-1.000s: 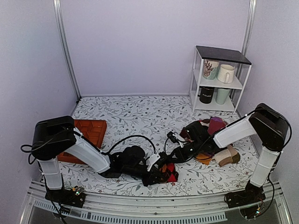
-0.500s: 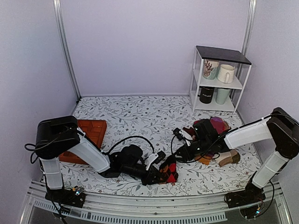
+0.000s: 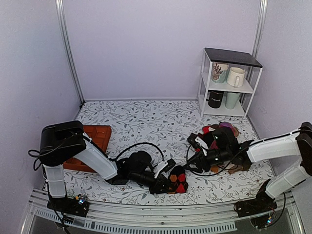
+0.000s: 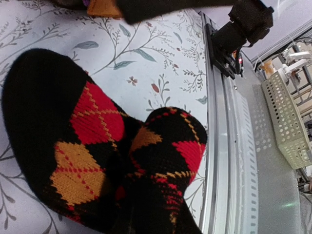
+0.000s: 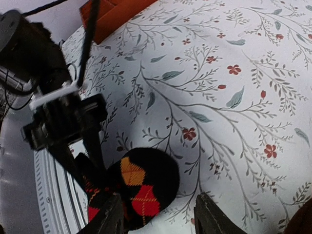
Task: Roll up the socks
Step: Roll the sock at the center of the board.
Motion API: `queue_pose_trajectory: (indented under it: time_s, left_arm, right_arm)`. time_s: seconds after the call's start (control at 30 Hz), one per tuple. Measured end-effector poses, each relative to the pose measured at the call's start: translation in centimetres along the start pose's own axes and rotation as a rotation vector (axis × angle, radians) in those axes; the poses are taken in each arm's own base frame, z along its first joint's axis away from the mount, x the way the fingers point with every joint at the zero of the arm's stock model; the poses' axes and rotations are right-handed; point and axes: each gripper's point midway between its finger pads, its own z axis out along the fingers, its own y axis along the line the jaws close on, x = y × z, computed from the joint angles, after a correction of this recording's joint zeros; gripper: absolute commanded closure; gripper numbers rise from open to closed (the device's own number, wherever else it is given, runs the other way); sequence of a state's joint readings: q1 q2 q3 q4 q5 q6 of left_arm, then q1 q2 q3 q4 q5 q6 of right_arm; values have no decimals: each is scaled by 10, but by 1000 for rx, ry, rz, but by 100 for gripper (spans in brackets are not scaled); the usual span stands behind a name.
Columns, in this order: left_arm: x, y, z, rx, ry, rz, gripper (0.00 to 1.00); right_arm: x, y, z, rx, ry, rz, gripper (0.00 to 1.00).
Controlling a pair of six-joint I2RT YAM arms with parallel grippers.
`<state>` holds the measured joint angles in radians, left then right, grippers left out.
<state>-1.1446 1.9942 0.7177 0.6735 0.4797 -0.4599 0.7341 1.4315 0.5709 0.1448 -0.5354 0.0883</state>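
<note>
Black argyle socks (image 3: 178, 179) sit in 1 bundle near the front edge of the floral table (image 3: 146, 122), clamped by the left gripper (image 3: 164, 183). On the left wrist we see them fill the view. On the right wrist, the right gripper (image 5: 158, 217) holds its 2 fingers apart near the bundle, not touching it.

We see the socks (image 3: 175, 181) as one compact black knit bundle, red and orange argyle diamonds showing. Two rounded lobes (image 4: 97, 161) press together. It lies flat near the front edge, about centre, rounded end (image 5: 144, 185) facing the back.
</note>
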Motion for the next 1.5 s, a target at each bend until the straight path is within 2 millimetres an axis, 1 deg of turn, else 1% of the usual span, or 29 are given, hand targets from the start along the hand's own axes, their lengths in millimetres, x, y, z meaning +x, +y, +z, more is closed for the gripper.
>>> queue_pose_trajectory:
  time_s: [0.1,0.17,0.23,0.3,0.43,0.57,0.73,0.8,0.97,1.03,1.1,1.27,1.3,1.37,1.4,1.43,1.5]
  left_arm:
    - [0,0,0,3,2,-1,100]
    - [0,0,0,4,2,-1,100]
    - [0,0,0,4,3,0,100]
    - [0,0,0,4,3,1,100]
    - [0,0,0,5,4,0,100]
    - [0,0,0,6,4,0,100]
    - [0,1,0,8,5,2,100]
    - [0,0,0,9,7,2,100]
    - [0,0,0,10,8,8,100]
    - [0,0,0,11,8,8,100]
    - [0,1,0,13,10,7,100]
    - [0,1,0,19,12,10,100]
    - [0,1,0,20,12,11,100]
    - [0,1,0,19,13,10,100]
    - [0,1,0,19,14,9,93]
    - [0,1,0,19,15,9,90]
    - [-1,2,0,15,16,6,88]
  right_arm:
    - [22,19,-7,-51,-32,-48,43]
    - [33,36,-9,-100,-60,-101,40]
    - [40,49,-10,-144,-84,-145,39]
    - [40,57,-9,-171,-106,-179,37]
    - [28,58,-4,-172,-150,-229,36]
    - [28,56,1,-173,-157,-251,36]
    - [40,55,15,-180,-115,-251,35]
    - [46,55,19,-178,-96,-248,33]
    - [61,52,30,-160,-47,-232,33]
    - [61,53,31,-156,-49,-234,34]
    - [62,54,32,-151,-49,-232,38]
    - [64,55,35,-143,-40,-209,58]
    - [66,55,35,-144,-34,-199,63]
    - [68,54,36,-143,-29,-181,76]
    - [68,54,37,-143,-27,-173,82]
    - [69,55,37,-147,-25,-159,86]
    - [69,55,38,-153,-23,-137,90]
